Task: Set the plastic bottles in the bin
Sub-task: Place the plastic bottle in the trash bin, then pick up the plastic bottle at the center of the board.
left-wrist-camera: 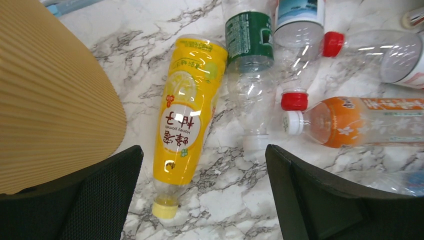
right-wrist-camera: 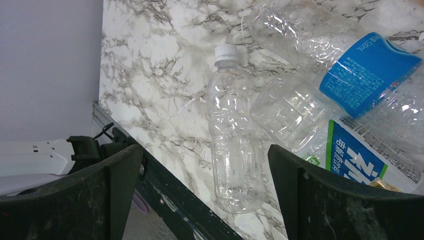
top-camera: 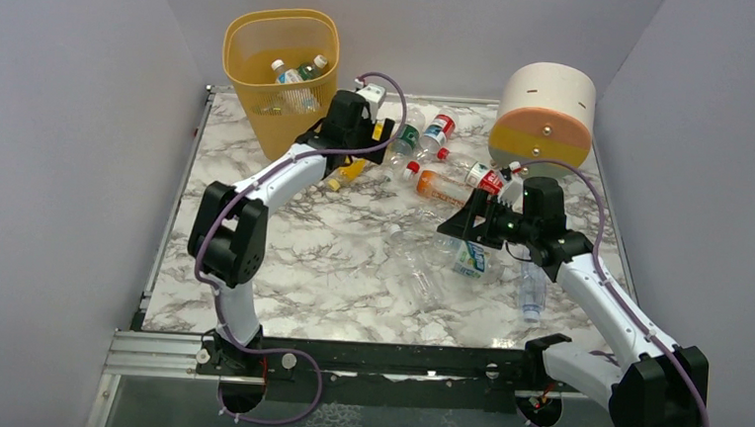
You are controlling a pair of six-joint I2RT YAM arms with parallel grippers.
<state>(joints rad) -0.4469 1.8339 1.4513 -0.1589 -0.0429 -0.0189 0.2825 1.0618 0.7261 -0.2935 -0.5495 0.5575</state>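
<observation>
The yellow-orange bin (top-camera: pixel 280 69) stands at the back left with two bottles (top-camera: pixel 298 73) inside. My left gripper (top-camera: pixel 356 141) hangs open just right of it, above a yellow-labelled bottle (left-wrist-camera: pixel 187 120) that lies flat, its yellow cap between my fingers (left-wrist-camera: pixel 100 195) without touching them. The bin's wall (left-wrist-camera: pixel 50 90) fills the left of that view. My right gripper (top-camera: pixel 459 226) is open and empty over the right half of the table. Below it lie a clear white-capped bottle (right-wrist-camera: pixel 234 135) and crushed blue-labelled bottles (right-wrist-camera: pixel 367 70).
More bottles lie in a cluster behind: green-labelled (left-wrist-camera: pixel 248 45), orange (left-wrist-camera: pixel 360 120), red-labelled (top-camera: pixel 485 176). A round white and orange drum (top-camera: pixel 545 115) sits at the back right. The table's black edge rail (right-wrist-camera: pixel 170 200) runs close beside the clear bottle.
</observation>
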